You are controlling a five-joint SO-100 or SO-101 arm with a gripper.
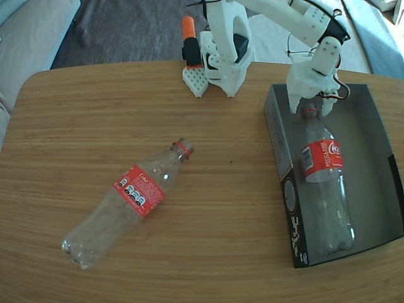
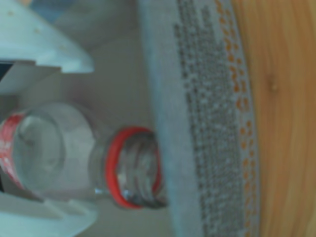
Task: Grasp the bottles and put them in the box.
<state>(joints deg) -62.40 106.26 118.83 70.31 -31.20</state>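
- Nearest the wrist camera, the open mouth and red neck ring of a Coca-Cola bottle (image 2: pixel 134 168) were seen in blur, pressed close to the printed wall of the box (image 2: pixel 207 123), with two white gripper fingers (image 2: pixel 44 47) framing the bottle's shoulder from the upper left and lower left of the frame.
- Bare wood of the table (image 2: pixel 281 118) was shown along the right edge of the wrist view.
- In the fixed view, that boxed bottle (image 1: pixel 325 183) was seen lying lengthwise inside the shallow cardboard box (image 1: pixel 379 158) at the right of the frame, neck toward the top, base toward the bottom, its red label facing up.
- The white gripper (image 1: pixel 310 108) was seen at the top end of the box, its two fingers spread to either side of the bottle's neck; the jaws were parted, and no clamping on the neck could be made out.
- A second Coca-Cola bottle (image 1: pixel 129 201) was seen lying on its side on the bare table (image 1: pixel 221 252), left of centre, well apart from the box, its neck pointing toward the upper right and its base toward the lower left.
- The arm's white base (image 1: pixel 224 47) was seen at the top centre, at the table's far edge, with an orange-and-black part (image 1: pixel 190 41) just to its left.
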